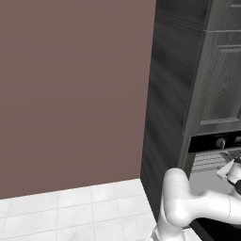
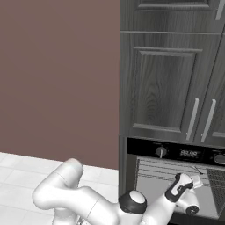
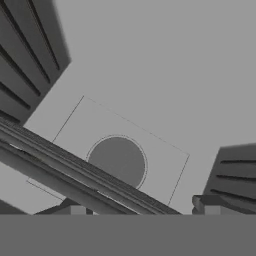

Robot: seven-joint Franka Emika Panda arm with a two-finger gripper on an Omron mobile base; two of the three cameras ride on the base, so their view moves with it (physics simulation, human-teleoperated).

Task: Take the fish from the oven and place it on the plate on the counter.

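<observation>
A wire rack (image 2: pixel 176 169) spans the pale inside of the oven (image 2: pixel 145 176); white floor tiles (image 1: pixel 70 212) lie beside the cabinets.

Black oven (image 2: pixel 176 154) strip, pale interior, dark wood cupboard doors (image 2: pixel 169 88), seemingly mauve wall (image 1: pixel 70 94)

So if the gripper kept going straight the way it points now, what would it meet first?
Probably the oven's pale back wall, near the round disc set in it. The gripper looks into the cavity, with a wire rack crossing just below its line. Depth is hard to judge, so the rack could come first.
</observation>
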